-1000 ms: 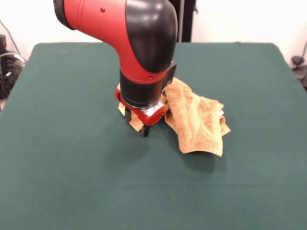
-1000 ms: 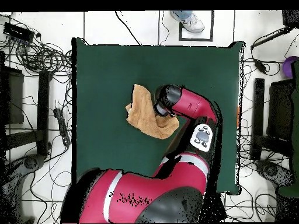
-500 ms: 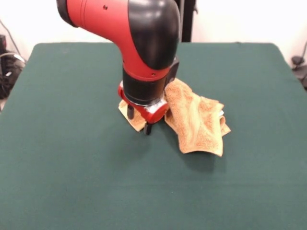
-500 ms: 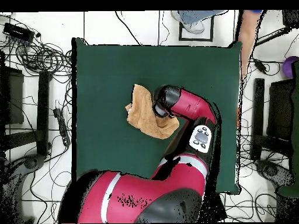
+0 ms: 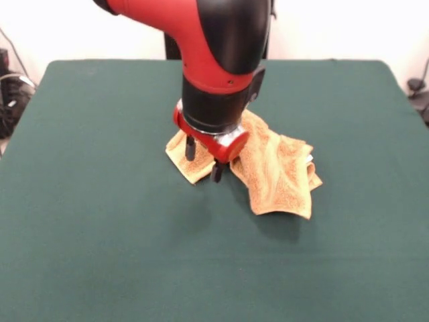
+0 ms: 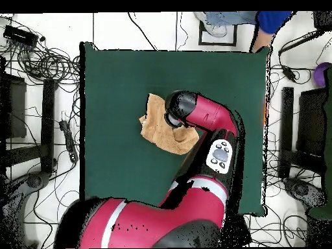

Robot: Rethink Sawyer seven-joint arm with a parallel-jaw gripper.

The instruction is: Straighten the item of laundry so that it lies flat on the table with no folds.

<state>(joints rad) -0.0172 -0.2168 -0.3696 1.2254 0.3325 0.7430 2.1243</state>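
Note:
The item of laundry [image 5: 278, 171] is a golden-orange towel lying crumpled and folded over itself near the middle of the table [image 5: 100, 241]. A small white tag peeks out at its right edge. My gripper [image 5: 203, 161] hangs just above the towel's left corner, open, its two black fingers [image 5: 190, 147] apart with nothing between them. In the overhead view the towel [image 6: 154, 123] shows left of the arm's wrist [image 6: 178, 111], which hides the gripper and part of the cloth; the table [image 6: 117, 78] spreads wide around it.
A person's arm in a blue sleeve [image 6: 267, 23] and a shoe [image 6: 217, 19] show past the table's top edge in the overhead view. Cables and stands [image 6: 45, 65] crowd the floor on both sides of the table.
My gripper has lifted and shifted right in the front view, leaving the towel's left corner lying on the table. A person's arm has come in at the overhead view's top.

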